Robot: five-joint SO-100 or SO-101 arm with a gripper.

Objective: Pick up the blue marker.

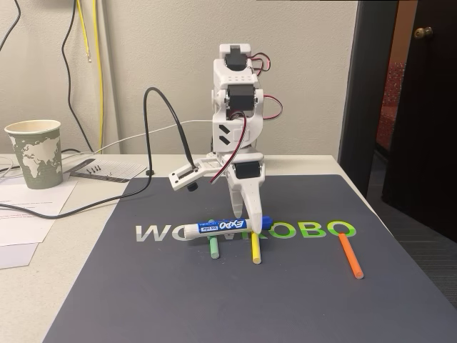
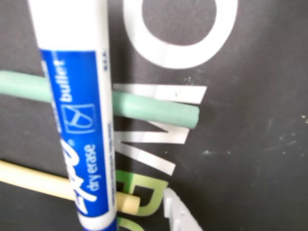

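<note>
Blue marker (image 1: 227,226), the thick white-barrelled dry-erase pen with blue cap and blue "EXPO" label, lies roughly level across the dark grey printed mat (image 1: 300,300) in the fixed view, crossing the upper ends of a thin green stick (image 1: 213,247) and a thin yellow stick (image 1: 255,246). The white arm's pincer (image 1: 244,218) points straight down at the marker's capped end, its tips around or against the barrel; whether the marker is lifted or resting on the sticks I cannot tell from here. A thin orange stick (image 1: 350,255) lies well apart to the right, and a paper cup (image 1: 34,153) stands on the counter (image 1: 43,286) at far left.

In the wrist view the marker (image 2: 79,125) runs top to bottom, close to the lens, passing over the green stick (image 2: 159,109) and the yellow stick (image 2: 38,180). A bit of white finger (image 2: 178,214) shows at the bottom edge. I cannot tell for sure that the pincer is clamped.

The grip sits near the cap, far from the middle, so I judge the long free end may droop or swivel. Best to squeeze firmly before rising, then lift slowly and straight up, so the sticks are not dragged along.
</note>
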